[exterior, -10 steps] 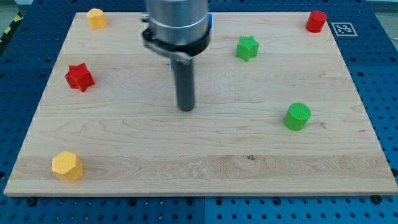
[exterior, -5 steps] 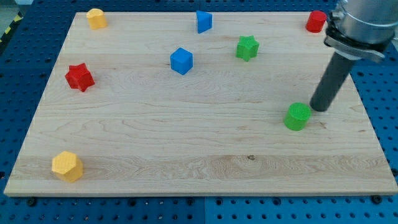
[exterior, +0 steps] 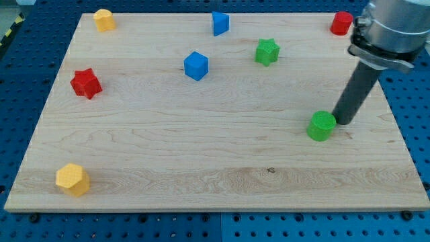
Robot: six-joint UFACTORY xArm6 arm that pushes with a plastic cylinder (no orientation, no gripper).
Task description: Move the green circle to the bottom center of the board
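My tip (exterior: 342, 123), bare rod gripping nothing, touches green circle (exterior: 322, 126) on its right; next: push down-left.

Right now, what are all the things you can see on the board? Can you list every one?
green circle: 1, green, the view's right, below middle
green star: 1, green, upper middle-right
blue cube: 1, blue, upper middle
blue block: 1, blue, top edge, middle
red star: 1, red, left side
red cylinder: 1, red, top right corner
yellow block: 1, yellow, top left corner
yellow hexagon: 1, yellow, bottom left corner
board: 1, pale wood
my tip: 1, dark rod, just right of the green circle
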